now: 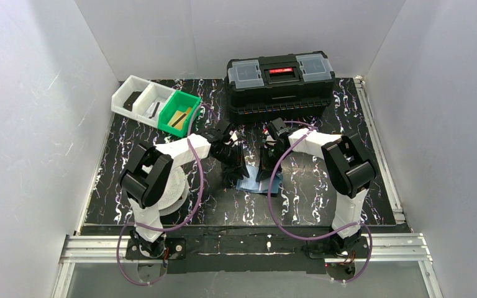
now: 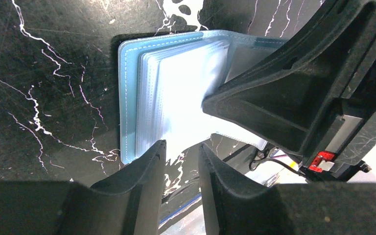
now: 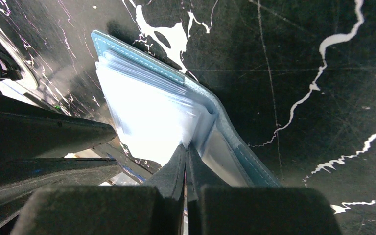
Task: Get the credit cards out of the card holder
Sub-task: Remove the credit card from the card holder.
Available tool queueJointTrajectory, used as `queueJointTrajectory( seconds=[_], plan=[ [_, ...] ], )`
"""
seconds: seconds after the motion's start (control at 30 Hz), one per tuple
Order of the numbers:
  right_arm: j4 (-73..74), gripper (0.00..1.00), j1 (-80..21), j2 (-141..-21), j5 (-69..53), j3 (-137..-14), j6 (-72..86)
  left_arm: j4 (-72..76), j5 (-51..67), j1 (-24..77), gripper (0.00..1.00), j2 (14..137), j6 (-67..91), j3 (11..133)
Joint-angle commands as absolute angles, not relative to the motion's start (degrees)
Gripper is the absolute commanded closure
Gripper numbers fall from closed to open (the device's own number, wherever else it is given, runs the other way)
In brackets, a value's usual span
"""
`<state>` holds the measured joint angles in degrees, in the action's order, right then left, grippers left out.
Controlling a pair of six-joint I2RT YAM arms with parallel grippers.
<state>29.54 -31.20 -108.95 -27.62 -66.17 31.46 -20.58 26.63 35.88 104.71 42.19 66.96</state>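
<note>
Left gripper (image 2: pixel 181 151): fingers apart, with the sleeves' edge, the dark marbled table (image 1: pixel 236 211), a cable and the pale area past the table edge showing in the gap. Its tips sit at the left edge of the card holder (image 2: pixel 176 93). Whether they touch it cannot be told.

Right gripper (image 3: pixel 185 154): fingers pressed together, with hardly a slit between them. The tips rest on the stack of clear sleeves close to the spine. Whether a sleeve is nipped between them cannot be told.

Card holder: lies open and flat on the table at mid-depth, centred between the two arms. The blue cover is underneath, its stitched border visible, and the pale sleeves fan upward. The sleeves glare white in both wrist views, so their contents cannot be read.

In the top view both arms reach inward from the near edge, and the two grippers meet over the holder, close together.

Far left: a green bin (image 1: pixel 179 115) with a tan flat piece inside, too small to identify. White bins (image 1: pixel 141 99) touch its left side.

Far centre: a large black toolbox (image 1: pixel 281 84), lid shut, stands against the back wall.
</note>
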Motion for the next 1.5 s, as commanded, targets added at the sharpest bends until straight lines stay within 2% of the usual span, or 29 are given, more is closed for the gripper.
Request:
queueJointTrajectory(
  seconds=[0.0,0.33,0.73,1.47],
  plan=[
    [28.48,0.99,-31.65,-110.69,-26.37,-65.04,30.87,-20.62,28.35,36.46,0.71,105.29,41.05,68.13],
    [28.61,0.99,-31.64,-110.57,-26.28,-65.04,30.87,-20.20,28.06,37.26,0.74,107.44,40.86,67.85],
    [28.95,0.99,-31.47,-110.10,-25.42,-64.60,30.95,-25.63,20.04,37.57,0.71,106.73,37.19,68.02],
    [28.92,0.99,-29.89,-108.63,-24.08,-62.28,31.81,-25.67,19.91,37.70,0.69,108.26,36.03,67.44]
  ],
)
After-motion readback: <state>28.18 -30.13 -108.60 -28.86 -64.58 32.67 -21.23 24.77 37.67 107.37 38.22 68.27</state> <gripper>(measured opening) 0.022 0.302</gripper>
